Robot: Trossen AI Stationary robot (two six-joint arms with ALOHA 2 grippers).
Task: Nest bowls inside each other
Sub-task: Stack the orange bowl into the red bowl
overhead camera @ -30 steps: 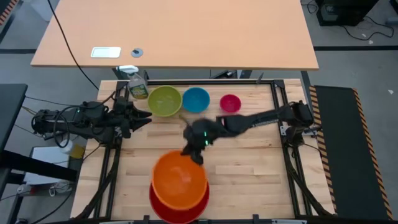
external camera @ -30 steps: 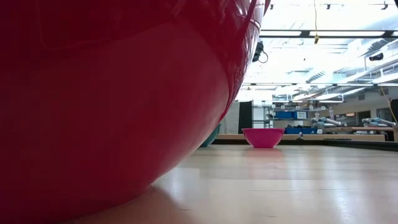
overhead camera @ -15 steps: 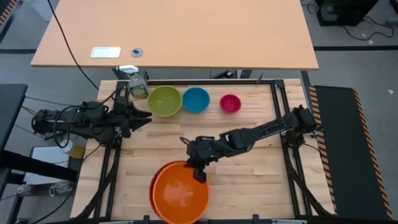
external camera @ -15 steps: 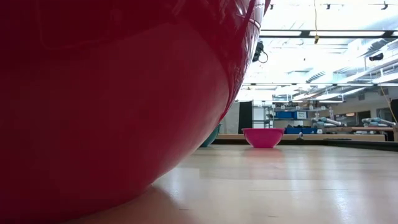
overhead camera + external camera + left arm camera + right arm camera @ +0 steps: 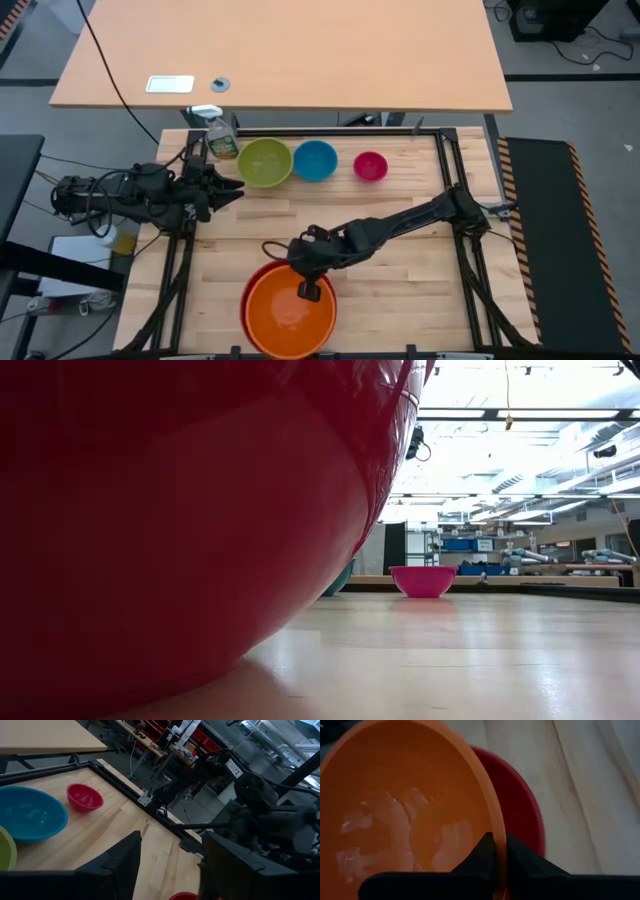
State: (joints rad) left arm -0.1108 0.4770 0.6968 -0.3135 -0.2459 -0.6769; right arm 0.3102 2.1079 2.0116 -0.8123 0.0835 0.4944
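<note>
2 risks stood out. Left gripper [image 5: 228,193], fingers wide and empty, waited by the lime green bowl [image 5: 265,162], blue bowl [image 5: 315,160] and magenta bowl [image 5: 370,166]. Right gripper [image 5: 309,290] pinched the orange bowl [image 5: 289,312] rim, held mouth-up above the red bowl [image 5: 249,322] at the near edge; being round, it had no long axis. Releasing early could leave it tilted; dragging could push both off.

- White lettering stands on the dark right arm [image 5: 235,768] in the left wrist view; it appears to begin "TROSS", the rest unreadable.
- The spray bottle [image 5: 222,140] carries a label, too small to read.
</note>
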